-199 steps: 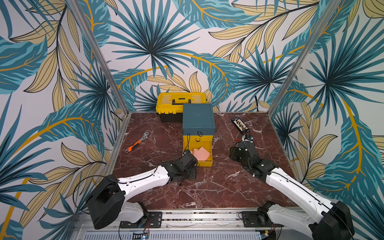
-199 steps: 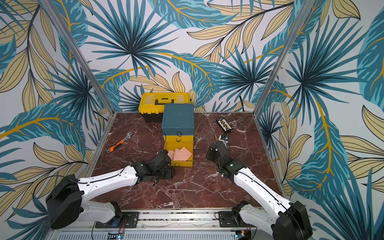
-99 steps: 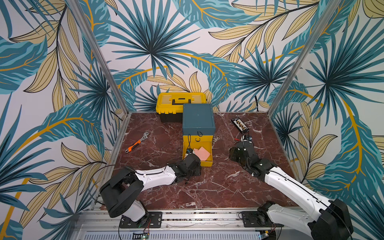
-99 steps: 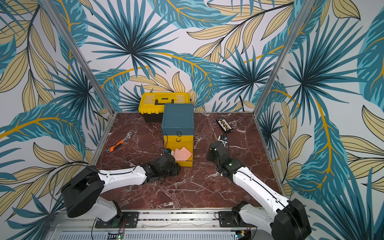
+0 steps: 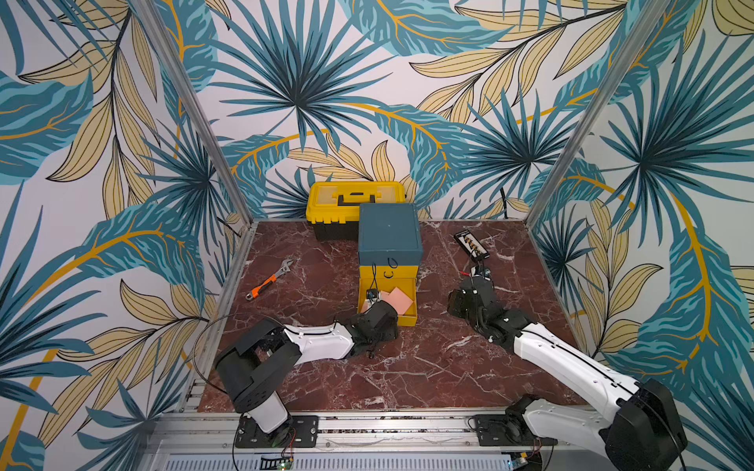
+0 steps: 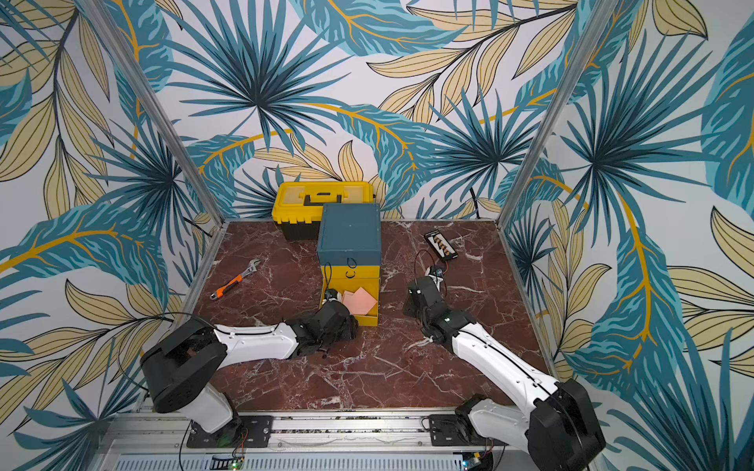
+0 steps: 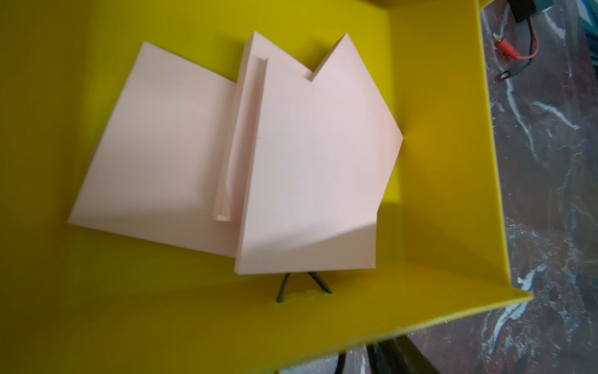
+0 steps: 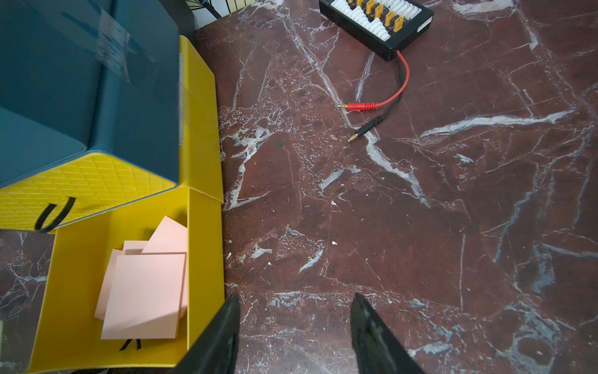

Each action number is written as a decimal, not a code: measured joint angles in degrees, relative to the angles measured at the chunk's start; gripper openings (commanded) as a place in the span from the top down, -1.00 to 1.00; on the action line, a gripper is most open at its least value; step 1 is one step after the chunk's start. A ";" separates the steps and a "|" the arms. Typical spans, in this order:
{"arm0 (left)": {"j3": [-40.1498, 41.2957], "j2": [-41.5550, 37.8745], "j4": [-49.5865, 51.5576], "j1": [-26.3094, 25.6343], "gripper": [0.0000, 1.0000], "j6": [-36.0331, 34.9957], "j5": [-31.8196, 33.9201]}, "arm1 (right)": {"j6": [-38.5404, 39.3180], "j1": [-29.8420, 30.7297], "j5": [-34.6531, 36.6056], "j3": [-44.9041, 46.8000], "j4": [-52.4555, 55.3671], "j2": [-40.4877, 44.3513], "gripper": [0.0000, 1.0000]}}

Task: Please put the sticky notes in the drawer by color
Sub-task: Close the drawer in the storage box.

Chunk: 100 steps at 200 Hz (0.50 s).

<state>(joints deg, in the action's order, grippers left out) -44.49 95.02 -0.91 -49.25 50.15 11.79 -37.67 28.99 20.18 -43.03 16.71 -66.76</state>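
Closing the bottom drawer (image 5: 413,299) appears to be the step in hand. This yellow drawer stands pulled out from the teal cabinet (image 5: 389,236); the two drawers above it are shut. Four pink sticky notes (image 7: 307,162) lie inside it, overlapping, and at least one pad is tilted, with an edge resting against a side wall. No blue or green pads show in any view; whether they sit in the shut drawers cannot be told.

The left gripper (image 5: 379,320) sits at the drawer's front wall. Whether it pinches the black loop pull (image 7: 302,286) cannot be told, since the wrist hides it. The right gripper (image 8: 296,296) hovers above the table (image 8: 420,226), just beside the drawer, jaws spread and empty.

Possible faults from here:

- Jam. The tilted pad may ride above the rim and catch under the drawer above when the bottom drawer slides in.
- Cabinet shift. The cabinet looks light. A push on the front wall may slide the whole unit back toward the toolbox (image 5: 355,200) instead of seating the drawer.
- Skew. An off-centre push may twist the drawer in its slot.
- Side contact. The right gripper is close to the side wall; a small inward move may knock the drawer.
- Snag. The red and black leads (image 8: 382,107) lie near the right arm and may catch on it.
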 measured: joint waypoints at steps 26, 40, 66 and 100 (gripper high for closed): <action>-1.40 1.51 -0.09 0.09 -0.35 -0.20 1.18 | 0.00 0.02 0.11 0.00 -0.22 -0.37 -0.13; -1.99 2.19 -0.57 0.31 -0.39 -0.31 1.88 | 0.00 0.00 0.11 0.00 -0.31 -0.55 -0.14; -3.23 4.00 -2.34 0.74 -0.48 -0.61 3.08 | 0.04 0.02 0.15 0.00 -0.37 -0.92 -0.14; -3.58 6.14 -6.25 0.68 -0.63 -0.55 4.33 | 0.22 0.02 0.35 0.00 -0.42 -1.01 -0.14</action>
<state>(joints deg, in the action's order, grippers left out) -48.07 101.16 -7.16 -48.58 49.60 16.12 -37.45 29.02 20.53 -43.03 16.29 -67.77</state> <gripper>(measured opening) 0.791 0.570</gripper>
